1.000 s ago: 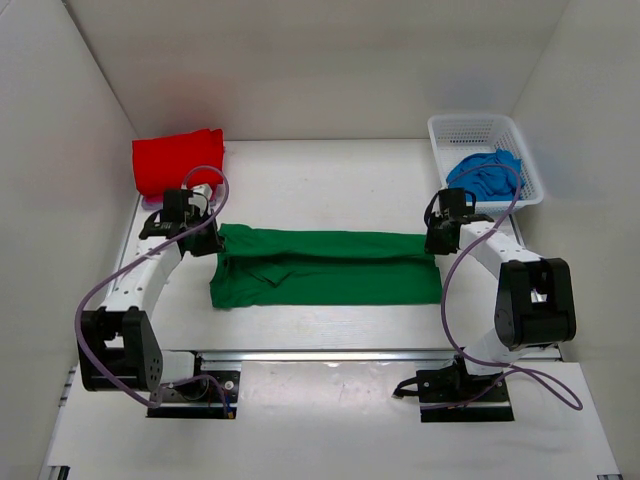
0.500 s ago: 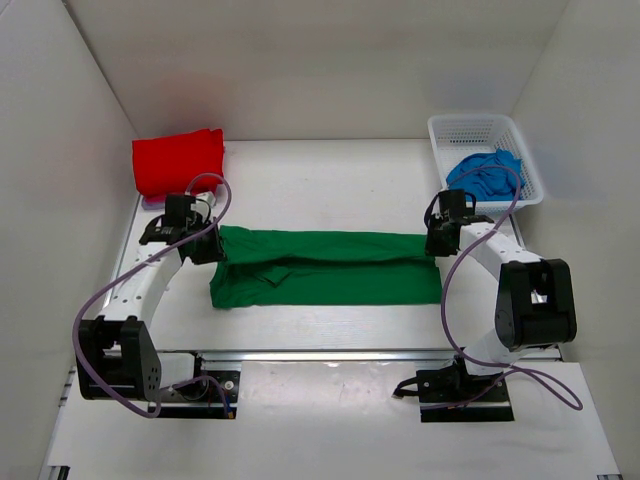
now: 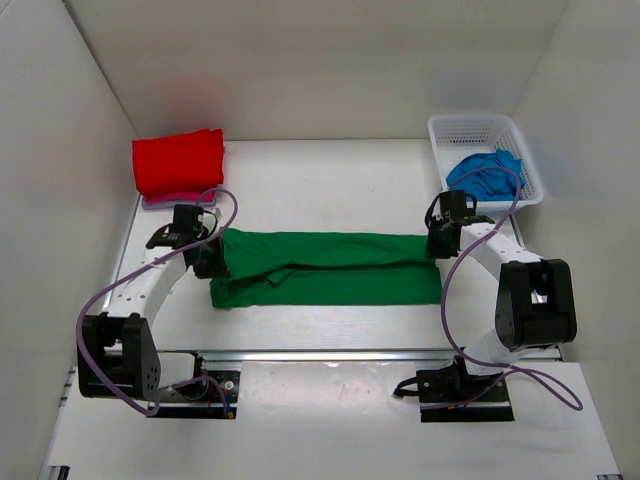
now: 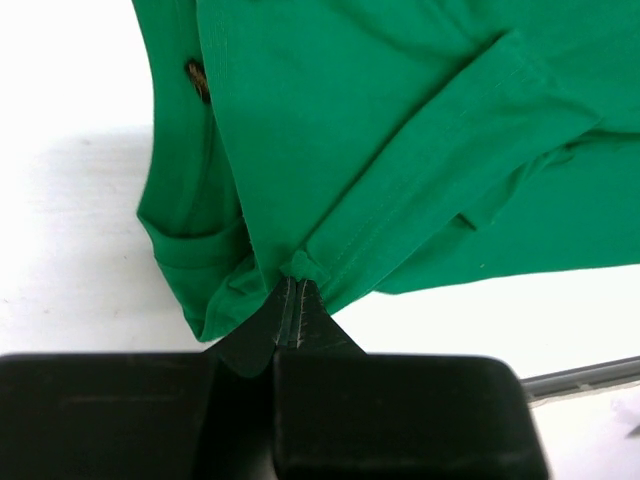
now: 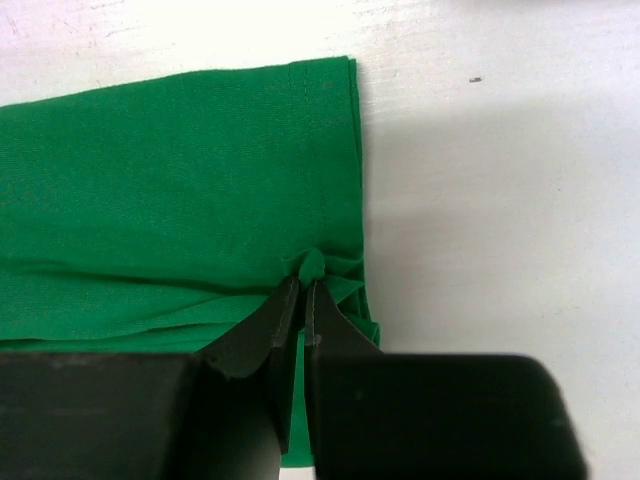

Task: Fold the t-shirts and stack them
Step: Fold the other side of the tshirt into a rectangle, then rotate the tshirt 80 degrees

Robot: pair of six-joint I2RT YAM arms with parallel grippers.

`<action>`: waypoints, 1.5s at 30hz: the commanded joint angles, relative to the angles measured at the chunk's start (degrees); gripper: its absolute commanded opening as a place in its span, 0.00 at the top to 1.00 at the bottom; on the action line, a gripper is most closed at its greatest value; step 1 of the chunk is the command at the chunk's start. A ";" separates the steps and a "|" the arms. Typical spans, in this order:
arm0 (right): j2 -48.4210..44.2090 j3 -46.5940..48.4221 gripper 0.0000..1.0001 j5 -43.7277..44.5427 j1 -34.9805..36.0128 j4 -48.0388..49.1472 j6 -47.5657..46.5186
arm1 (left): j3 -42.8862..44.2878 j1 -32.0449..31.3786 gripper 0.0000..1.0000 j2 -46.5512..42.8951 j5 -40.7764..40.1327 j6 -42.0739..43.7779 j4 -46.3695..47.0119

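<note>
The green t-shirt lies as a long band across the table, partly folded. My left gripper is shut on the left end of its upper layer's near edge, a pinch of cloth between the jaws, lifting it over the lower layer. My right gripper is shut on the right near corner of the green t-shirt's upper layer, pinching a small tuft. A folded red t-shirt lies at the back left on a pink t-shirt. A blue t-shirt sits crumpled in the basket.
The white mesh basket stands at the back right corner. White walls enclose the table on three sides. The table's near edge rail runs just in front of the green shirt.
My left gripper has moved toward the near side and slightly right, drawing the left end of the shirt's upper layer's near edge over the lower layer. The right gripper has stayed almost in place.
</note>
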 commanded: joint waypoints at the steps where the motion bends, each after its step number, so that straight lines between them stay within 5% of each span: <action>1: 0.14 0.16 1.00 0.39 -0.03 -0.78 -1.29 | -1.62 -0.88 1.00 -1.38 -0.96 -0.31 -1.00; 7: 1.82 1.47 0.94 0.22 0.32 -3.23 -1.12 | -1.63 -1.67 0.97 1.16 -2.54 -1.10 -3.62; 10: 1.21 2.43 0.70 0.48 0.67 -3.68 -1.65 | -1.10 -1.41 0.73 2.22 -2.89 -1.10 -4.86; 12: 0.33 2.88 0.47 0.84 0.67 -4.38 -1.65 | -1.01 -1.59 0.45 1.52 -4.47 -1.71 -4.51; 17: -1.86 6.22 0.26 1.54 1.29 -6.05 -2.87 | 1.26 -1.50 0.34 -3.57 -9.74 -3.99 -1.97; 22: -2.40 8.51 0.32 -0.22 2.08 -3.34 -5.42 | 5.15 -7.37 0.46 -3.58 -7.55 -8.38 0.83; 27: 0.76 8.25 0.44 -3.91 2.51 0.27 -5.17 | -4.32 -11.16 0.90 -4.10 -9.04 -14.71 9.44; 36: 6.21 5.88 0.46 -3.21 7.43 4.76 -5.78 | -10.50 -14.68 0.87 -1.30 -14.66 -18.33 16.14; 45: 5.08 -0.36 0.44 -2.16 8.31 -0.42 -0.25 | -5.59 -16.09 0.90 11.35 -21.08 -18.94 20.44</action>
